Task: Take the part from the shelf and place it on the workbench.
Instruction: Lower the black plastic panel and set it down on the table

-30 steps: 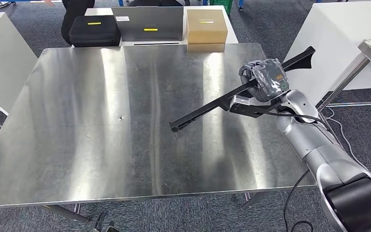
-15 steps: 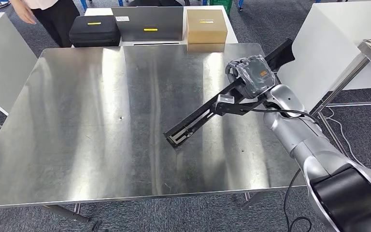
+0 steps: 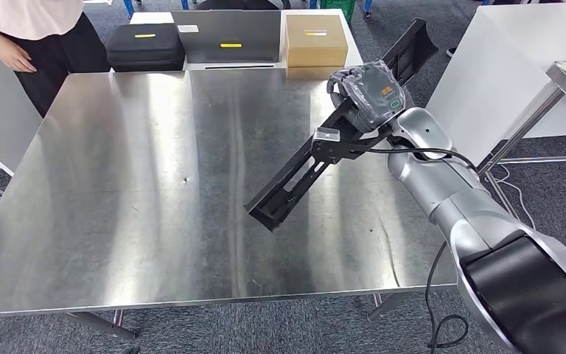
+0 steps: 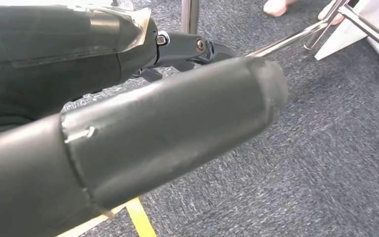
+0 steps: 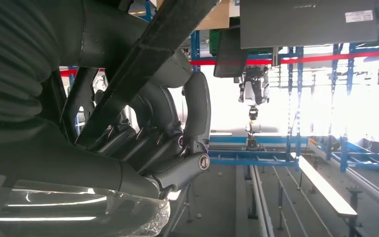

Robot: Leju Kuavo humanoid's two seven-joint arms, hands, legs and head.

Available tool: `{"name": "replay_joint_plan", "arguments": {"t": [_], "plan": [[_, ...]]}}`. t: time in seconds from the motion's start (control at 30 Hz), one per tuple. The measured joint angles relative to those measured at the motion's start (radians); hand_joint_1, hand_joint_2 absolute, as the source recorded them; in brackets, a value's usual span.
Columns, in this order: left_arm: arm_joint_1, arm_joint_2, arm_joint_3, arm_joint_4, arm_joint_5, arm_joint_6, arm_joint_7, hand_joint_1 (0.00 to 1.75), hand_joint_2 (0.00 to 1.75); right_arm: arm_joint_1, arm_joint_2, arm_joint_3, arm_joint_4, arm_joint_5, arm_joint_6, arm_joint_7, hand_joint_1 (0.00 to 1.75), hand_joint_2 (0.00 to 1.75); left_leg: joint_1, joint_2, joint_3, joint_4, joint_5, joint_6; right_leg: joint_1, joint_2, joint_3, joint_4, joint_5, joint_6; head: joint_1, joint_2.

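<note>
While a person (image 3: 29, 33) stands at the far left corner, you see a black case (image 3: 144, 46), grey case (image 3: 227, 35) and brown box (image 3: 315, 39), all closed, beyond the steel tabletop (image 3: 118, 192). Right hand (image 3: 368, 96) fingers (image 5: 197, 108) grip the black part (image 3: 295, 181) slanted over the tabletop; left hand (image 4: 128, 123) grip: cannot tell.

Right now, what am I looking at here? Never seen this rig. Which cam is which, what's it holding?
It is a humanoid robot with two silver arms. The wide picture is its head camera, looking down on a steel workbench. Its right hand grips a long black part, tilted, low end close above the bench. The other two pictures come from wrist cameras. The right wrist view shows the fingers wrapped round the part. The left wrist view shows the left hand hanging over carpet, whether it is open is unclear. Behind the bench: a black case, a grey case, a cardboard box. A person stands at the far left corner.
</note>
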State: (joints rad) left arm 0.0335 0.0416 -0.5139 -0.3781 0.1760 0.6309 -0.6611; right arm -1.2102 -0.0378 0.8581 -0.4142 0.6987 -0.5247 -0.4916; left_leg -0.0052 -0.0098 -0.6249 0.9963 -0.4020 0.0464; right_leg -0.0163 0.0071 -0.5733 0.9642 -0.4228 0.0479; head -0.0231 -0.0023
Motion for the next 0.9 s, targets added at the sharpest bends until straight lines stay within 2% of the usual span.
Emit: {"name": "replay_joint_plan", "arguments": {"t": [0.17, 0.3, 0.37, 0.5, 0.9], "plan": [[0.0, 0.0, 0.0, -0.008, -0.019, -0.004, 0.0, 0.0, 0.0, 0.006, 0.004, 0.005, 0.007, -0.004, -0.003, -0.028, 1.52, 1.75, 0.0, 0.0, 0.0, 0.0, 0.0, 0.0, 0.0, 0.0, 0.0, 0.0, 0.0, 0.0, 0.0, 0.0], [-0.001, 0.0, 0.0, -0.008, -0.016, -0.021, 0.0, 0.0, 1.75, 0.02, 0.004, 0.006, 0.009, -0.009, -0.005, -0.036, 0.0, 1.75, 0.0, 0.0, 0.0, 0.0, 0.0, 0.0, 0.0, 0.0, 0.0, 0.0, 0.0, 0.0, 0.0, 0.0], [-0.001, 0.0, 0.0, -0.008, -0.009, -0.029, 0.0, 0.0, 1.75, 0.026, 0.003, 0.007, 0.009, -0.011, -0.004, -0.039, 0.0, 1.75, 0.0, 0.0, 0.0, 0.0, 0.0, 0.0, 0.0, 0.0, -0.001, 0.0, 0.0, 0.0, 0.0, 0.0], [-0.002, 0.0, 0.0, -0.008, -0.002, -0.044, 0.0, 0.0, 0.0, 0.032, -0.002, 0.013, 0.01, -0.011, -0.002, -0.038, 0.0, 1.75, 0.0, 0.0, 0.0, 0.0, 0.0, 0.0, 0.0, 0.0, -0.001, 0.0, 0.0, 0.0, 0.0, 0.0], [-0.023, -0.003, -0.02, 0.012, -0.033, -0.064, 0.0, 0.0, 0.0, 0.039, -0.054, 0.014, 0.01, -0.031, 0.007, -0.027, 0.0, 1.75, 0.0, 0.0, 0.0, 0.0, 0.0, 0.0, 0.0, 0.0, 0.0, 0.0, 0.0, 0.0, 0.0, 0.0]]}}
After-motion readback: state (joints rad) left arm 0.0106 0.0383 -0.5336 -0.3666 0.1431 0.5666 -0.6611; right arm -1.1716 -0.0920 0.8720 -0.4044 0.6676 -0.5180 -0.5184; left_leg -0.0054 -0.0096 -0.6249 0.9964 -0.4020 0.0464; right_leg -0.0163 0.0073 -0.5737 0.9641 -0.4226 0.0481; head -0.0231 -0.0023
